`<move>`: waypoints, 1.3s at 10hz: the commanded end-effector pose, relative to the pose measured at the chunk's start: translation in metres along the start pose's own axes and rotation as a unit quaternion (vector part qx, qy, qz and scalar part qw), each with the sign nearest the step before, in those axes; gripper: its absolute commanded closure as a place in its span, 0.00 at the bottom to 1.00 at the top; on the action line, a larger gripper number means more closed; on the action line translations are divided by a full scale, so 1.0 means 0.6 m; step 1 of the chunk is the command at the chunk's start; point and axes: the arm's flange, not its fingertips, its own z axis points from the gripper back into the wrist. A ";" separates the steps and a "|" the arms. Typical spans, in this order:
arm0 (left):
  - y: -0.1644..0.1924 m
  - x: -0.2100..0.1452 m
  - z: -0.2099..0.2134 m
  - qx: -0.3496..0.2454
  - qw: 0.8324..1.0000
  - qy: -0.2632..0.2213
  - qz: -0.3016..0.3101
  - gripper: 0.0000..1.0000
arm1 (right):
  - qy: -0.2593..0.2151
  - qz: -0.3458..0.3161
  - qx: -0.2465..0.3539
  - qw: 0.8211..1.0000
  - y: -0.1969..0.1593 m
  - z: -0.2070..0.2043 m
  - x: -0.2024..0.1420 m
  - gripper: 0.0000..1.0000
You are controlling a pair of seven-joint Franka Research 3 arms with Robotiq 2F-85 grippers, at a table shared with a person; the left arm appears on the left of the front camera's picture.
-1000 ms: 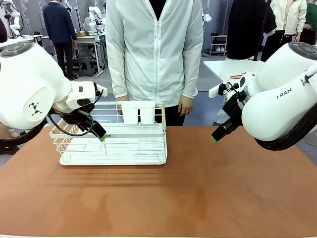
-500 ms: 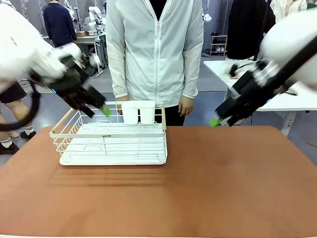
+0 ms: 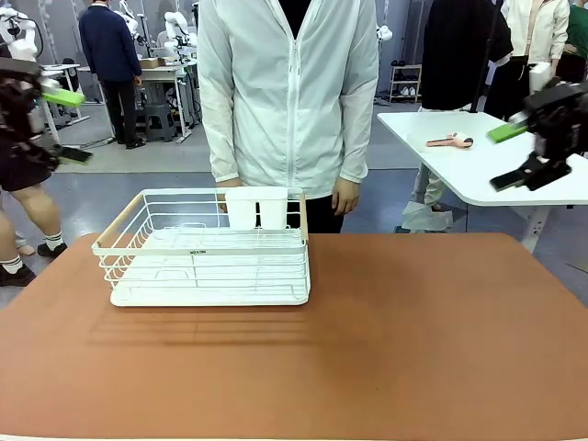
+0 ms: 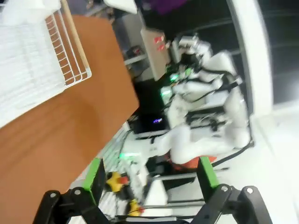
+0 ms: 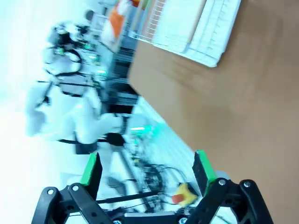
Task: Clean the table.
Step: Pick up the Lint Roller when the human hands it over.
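Note:
The terracotta table (image 3: 367,349) has a bare top apart from a white wire rack (image 3: 207,266) at its back left. My left gripper (image 3: 64,124) hangs high off the table's left side, open and empty. My right gripper (image 3: 513,156) is raised off the right side, also open and empty. In the left wrist view the open gripper (image 4: 150,175) frames the table's edge (image 4: 56,135) and a corner of the rack (image 4: 32,65). Through the right wrist camera, the open gripper (image 5: 147,170) looks along the table (image 5: 233,93) toward the rack (image 5: 196,28).
A person in a white jacket (image 3: 289,101) stands at the far edge behind the rack. A white cup holder (image 3: 257,207) sits on the rack's back rim. A white-topped table (image 3: 478,156) with a pinkish tool (image 3: 450,141) stands back right.
Both arms have swung up and outward. The left gripper left the rack for the far left; the right gripper rose from the table's right part to the far right.

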 end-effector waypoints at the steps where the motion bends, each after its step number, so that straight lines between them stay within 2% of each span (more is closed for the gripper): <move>1: 0.022 0.001 0.059 -0.016 0.996 -0.057 0.071 0.00 | -0.029 -0.055 0.028 0.998 -0.036 0.055 0.008 0.00; 2: 0.024 -0.009 0.102 -0.023 0.995 -0.051 0.082 0.00 | -0.049 -0.073 0.027 0.996 -0.055 0.096 -0.005 0.00; 3: 0.029 -0.021 0.158 -0.029 0.993 -0.070 0.095 0.00 | -0.067 -0.098 0.033 0.992 -0.083 0.146 -0.016 0.00; 4: 0.042 -0.032 0.200 -0.028 0.988 -0.051 0.140 0.00 | -0.064 -0.108 0.038 0.991 -0.105 0.181 -0.029 0.00; 5: 0.054 -0.043 0.240 -0.036 0.987 -0.062 0.147 0.00 | -0.067 -0.114 0.029 0.991 -0.124 0.213 -0.035 0.00; 6: 0.060 -0.058 0.270 -0.049 0.988 -0.051 0.138 0.00 | -0.068 -0.111 0.019 0.991 -0.137 0.244 -0.043 0.00; 7: 0.071 -0.071 0.293 -0.039 0.991 -0.010 0.130 0.00 | -0.063 -0.108 0.010 0.992 -0.157 0.272 -0.053 0.00; 9: 0.081 -0.073 0.317 -0.028 0.991 -0.002 0.130 0.00 | -0.074 -0.133 0.018 0.988 -0.197 0.294 -0.057 0.00; 11: 0.085 -0.062 0.305 -0.016 0.990 0.018 0.136 0.00 | -0.071 -0.136 0.013 0.988 -0.210 0.287 -0.055 0.00; 12: 0.089 -0.054 0.301 -0.011 0.991 -0.004 0.132 0.00 | -0.048 -0.128 0.014 0.990 -0.218 0.278 -0.053 0.00; 13: 0.087 -0.068 0.302 -0.024 0.989 -0.002 0.143 0.00 | -0.082 -0.148 0.016 0.985 -0.213 0.290 -0.061 0.00</move>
